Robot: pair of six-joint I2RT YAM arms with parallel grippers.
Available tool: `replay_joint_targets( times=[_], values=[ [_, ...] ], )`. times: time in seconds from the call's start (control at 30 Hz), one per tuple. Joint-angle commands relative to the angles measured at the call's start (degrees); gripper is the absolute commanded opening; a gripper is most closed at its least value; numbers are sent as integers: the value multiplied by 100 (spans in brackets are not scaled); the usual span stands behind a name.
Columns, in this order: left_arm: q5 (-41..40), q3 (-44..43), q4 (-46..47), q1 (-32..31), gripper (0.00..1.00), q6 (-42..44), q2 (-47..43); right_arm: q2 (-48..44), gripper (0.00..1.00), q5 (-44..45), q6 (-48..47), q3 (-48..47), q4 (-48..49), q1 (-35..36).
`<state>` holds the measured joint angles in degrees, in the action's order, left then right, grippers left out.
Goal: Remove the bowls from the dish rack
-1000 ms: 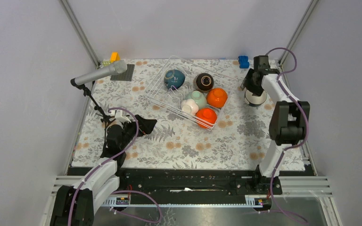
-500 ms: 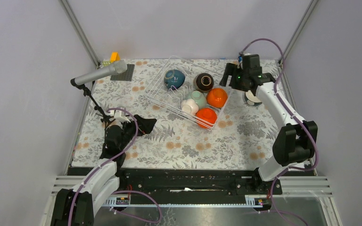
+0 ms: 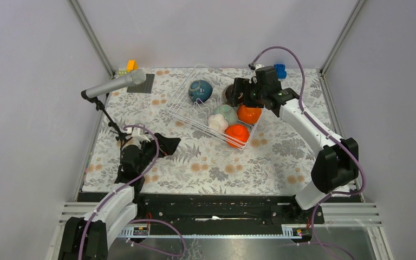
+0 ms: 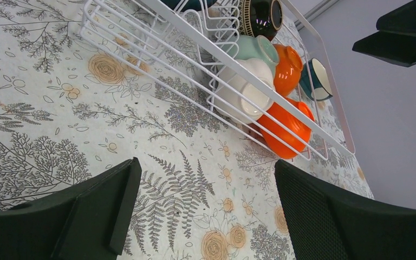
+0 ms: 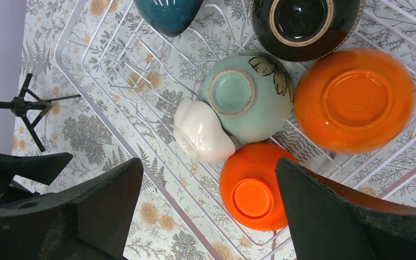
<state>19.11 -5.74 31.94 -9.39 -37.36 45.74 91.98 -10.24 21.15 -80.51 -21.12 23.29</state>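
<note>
Bowls [image 5: 355, 100], round, glossy, in wire rack [image 5: 120, 65]

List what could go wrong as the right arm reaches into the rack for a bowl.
1. The white bowl, green bowl and orange bowls sit packed together; the open right gripper may knock a neighbour.
2. Most show glossy rounded bottoms, so a grip could slip.
3. A finger might snag the rack wire and drag it.

The dish rack [image 3: 187, 105] is white wire. Its bowls: dark teal bowl [image 5: 168, 13]; glossy dark brown bowl [image 5: 303, 24], cream-ringed; mint green bowl [image 5: 246, 103] with a brown leaf; cream-white bowl [image 5: 200, 132]; orange bowl [image 5: 355, 100]; second orange bowl [image 5: 254, 187]. The pale tabletop [image 3: 211, 162] shows grey ferns and tan flowers.
</note>
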Motion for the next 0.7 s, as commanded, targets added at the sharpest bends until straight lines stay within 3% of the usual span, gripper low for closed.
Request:
replay_joint_targets(
  times=[0.0, 0.27, 0.67],
  values=[
    [159, 88, 504, -2, 99, 15, 22, 204, 100, -278, -114, -108, 93, 187],
    [225, 57, 594, -2, 99, -21, 150, 890, 95, -102, -583, -289, -334, 534],
    [249, 67, 625, -1, 99, -32, 198, 1500, 95, -407, -525, -76, 340, 540]
  ],
)
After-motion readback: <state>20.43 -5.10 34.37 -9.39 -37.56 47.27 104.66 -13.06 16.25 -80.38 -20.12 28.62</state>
